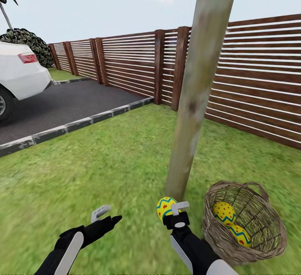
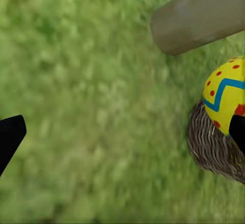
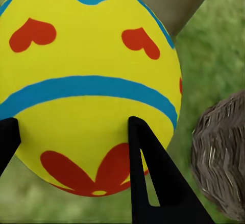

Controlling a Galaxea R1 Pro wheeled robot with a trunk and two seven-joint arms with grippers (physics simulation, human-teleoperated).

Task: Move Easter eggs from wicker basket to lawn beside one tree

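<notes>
My right gripper (image 1: pixel 170 208) is shut on a yellow Easter egg (image 1: pixel 164 206) with blue zigzag bands and red marks, held just above the lawn (image 1: pixel 104 170) at the foot of the tree (image 1: pixel 190 99). In the right wrist view that egg (image 3: pixel 87 91) sits between the black fingers (image 3: pixel 153 183). The wicker basket (image 1: pixel 214 235) leans on the grass to the right of the trunk, with two more eggs (image 1: pixel 224 213) (image 1: pixel 241 235) inside. My left gripper (image 1: pixel 106 215) hangs open over bare grass to the left. From the left wrist, the held egg (image 2: pixel 227 94) shows in front of the basket (image 2: pixel 209 147).
A brown slatted fence (image 1: pixel 251 78) runs behind the tree. A dark paved driveway (image 1: pixel 62 103) with a stone kerb lies at the left, with a white car (image 1: pixel 16 74) parked on it. Open grass stretches left of the trunk.
</notes>
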